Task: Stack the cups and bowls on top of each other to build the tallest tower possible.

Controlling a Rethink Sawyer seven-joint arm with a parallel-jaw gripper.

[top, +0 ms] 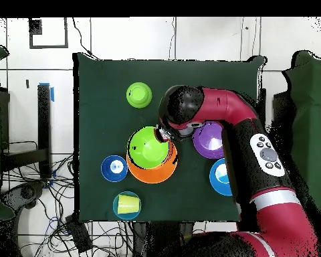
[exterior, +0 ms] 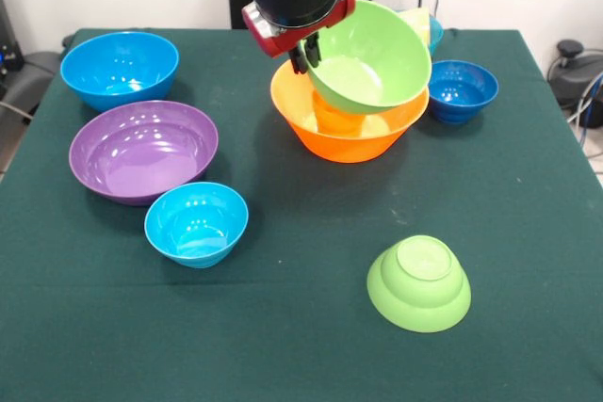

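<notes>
The gripper (exterior: pixel 306 52) is clamped on the rim of the large lime green bowl (exterior: pixel 369 58), holding it tilted just above the large orange bowl (exterior: pixel 347 134), which has the orange cup (exterior: pixel 336 116) standing inside it directly below. This looks like the nesting step, and the next move calls for levelling the green bowl and lowering it squarely. Well away from the gripper sit the purple bowl (exterior: pixel 143 150) and an upturned small green bowl (exterior: pixel 419 283).
</notes>
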